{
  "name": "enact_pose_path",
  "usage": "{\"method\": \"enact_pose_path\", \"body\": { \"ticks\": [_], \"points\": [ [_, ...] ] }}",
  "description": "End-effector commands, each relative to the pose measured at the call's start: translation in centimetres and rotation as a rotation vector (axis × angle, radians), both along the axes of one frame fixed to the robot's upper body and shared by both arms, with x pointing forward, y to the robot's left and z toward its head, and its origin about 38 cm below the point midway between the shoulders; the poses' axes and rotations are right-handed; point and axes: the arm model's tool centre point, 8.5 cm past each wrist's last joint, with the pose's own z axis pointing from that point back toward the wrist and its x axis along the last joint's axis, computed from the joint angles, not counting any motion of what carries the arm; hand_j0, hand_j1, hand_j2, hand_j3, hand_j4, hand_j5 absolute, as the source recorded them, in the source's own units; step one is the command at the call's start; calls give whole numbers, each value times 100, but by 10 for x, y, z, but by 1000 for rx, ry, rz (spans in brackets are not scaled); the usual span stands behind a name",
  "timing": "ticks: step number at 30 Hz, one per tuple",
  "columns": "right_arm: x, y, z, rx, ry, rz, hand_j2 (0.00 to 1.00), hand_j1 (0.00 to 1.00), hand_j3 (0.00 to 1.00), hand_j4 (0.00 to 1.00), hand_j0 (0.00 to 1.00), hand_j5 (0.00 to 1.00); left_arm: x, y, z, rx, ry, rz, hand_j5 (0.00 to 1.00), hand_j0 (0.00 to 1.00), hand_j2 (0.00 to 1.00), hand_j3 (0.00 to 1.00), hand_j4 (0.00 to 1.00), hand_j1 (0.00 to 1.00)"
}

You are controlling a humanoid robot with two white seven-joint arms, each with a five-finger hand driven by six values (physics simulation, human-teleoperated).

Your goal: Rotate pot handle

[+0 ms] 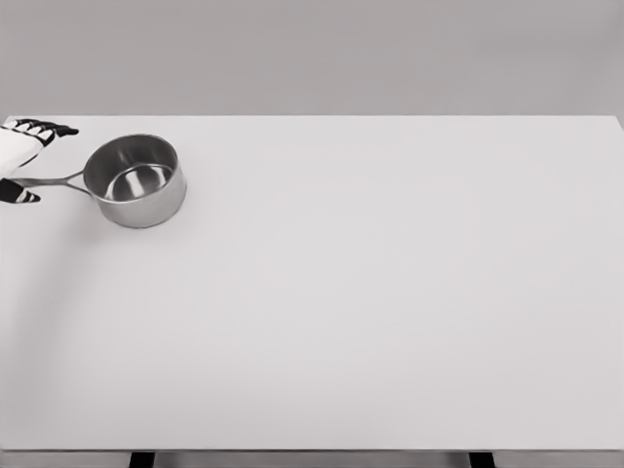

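A steel pot (pixel 136 180) sat near the far left corner of a white table (pixel 390 292), its thin handle (pixel 51 180) pointing left between the spread, empty fingers of the left hand (pixel 21 156), seemingly poised to grip and swing it.

Only a sliver of the humanoid shows at the frame's left edge: a robot hand (pixel 21 156) with a smooth white shell over the palm and slim fingers (pixel 44 128) finished in black segments with pale bands between them. A separate black-tipped digit shows lower down.
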Motion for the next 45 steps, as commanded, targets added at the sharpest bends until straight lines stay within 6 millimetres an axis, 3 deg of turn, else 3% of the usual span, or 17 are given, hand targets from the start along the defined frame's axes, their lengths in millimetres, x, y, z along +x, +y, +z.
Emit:
{"method": "enact_pose_path", "body": {
  "ticks": [1, 20, 45],
  "points": [
    [0, 0, 0, 0, 1, 0, 100, 100, 100, 100, 100, 100, 1, 1, -4, -18, 7, 14, 100, 100, 100, 100, 100, 100],
    [0, 0, 0, 0, 1, 0, 100, 100, 100, 100, 100, 100, 15, 11, -11, -77, 30, 87, 100, 100, 100, 100, 100, 100],
    [0, 0, 0, 0, 1, 0, 100, 100, 100, 100, 100, 100, 24, 26, -4, -121, 28, 152, 100, 100, 100, 100, 100, 100]
  ]
}}
